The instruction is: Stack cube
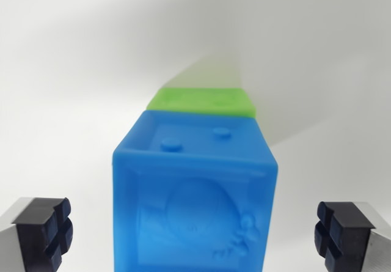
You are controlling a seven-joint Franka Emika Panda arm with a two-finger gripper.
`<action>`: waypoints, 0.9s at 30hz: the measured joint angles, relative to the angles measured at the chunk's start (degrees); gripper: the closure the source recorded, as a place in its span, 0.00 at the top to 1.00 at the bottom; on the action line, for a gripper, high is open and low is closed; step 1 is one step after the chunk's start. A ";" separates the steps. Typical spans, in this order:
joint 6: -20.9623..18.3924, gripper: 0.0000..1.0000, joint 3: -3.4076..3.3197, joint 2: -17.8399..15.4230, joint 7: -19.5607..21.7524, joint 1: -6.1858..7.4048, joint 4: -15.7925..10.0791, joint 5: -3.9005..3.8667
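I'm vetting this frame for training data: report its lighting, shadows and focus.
Wrist view: even, soft light on a white surface, no harsh glare; a faint grey shadow fans out behind the green cube; the blue cube is fairly sharp, the green one softer; the gripper pads are cropped at the bottom corners.

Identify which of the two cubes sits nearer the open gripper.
The blue cube: it fills the foreground between the fingertips, while the green cube lies beneath it.

Blue cube (194, 198) and green cube (203, 99): matt, embossed plastic.
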 joint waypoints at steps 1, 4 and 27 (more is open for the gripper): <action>-0.33 1.00 -0.02 -0.36 0.00 0.01 -0.03 -0.01; -1.40 1.00 -0.07 -1.55 0.00 0.05 -0.09 -0.04; -11.24 1.00 -0.29 -9.85 0.28 0.15 1.51 -0.64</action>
